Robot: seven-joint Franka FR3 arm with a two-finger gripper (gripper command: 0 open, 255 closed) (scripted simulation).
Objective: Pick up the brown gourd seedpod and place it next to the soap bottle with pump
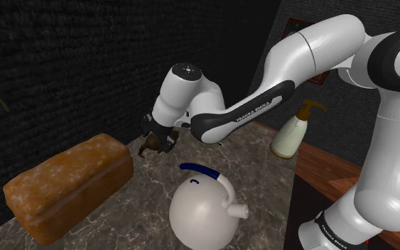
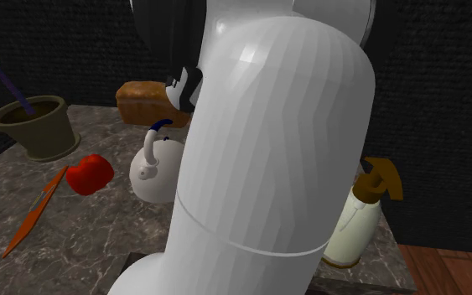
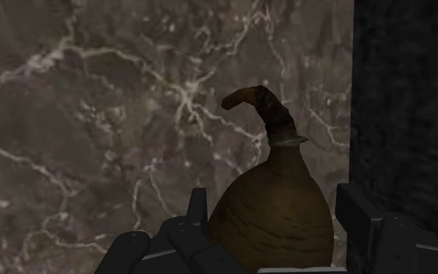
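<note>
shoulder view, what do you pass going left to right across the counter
bread loaf → gripper clasping the brown gourd seedpod → white kettle → soap bottle

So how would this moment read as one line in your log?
gripper: shut on gourd | location: near bread loaf, apart from soap bottle | placement: pending
</note>
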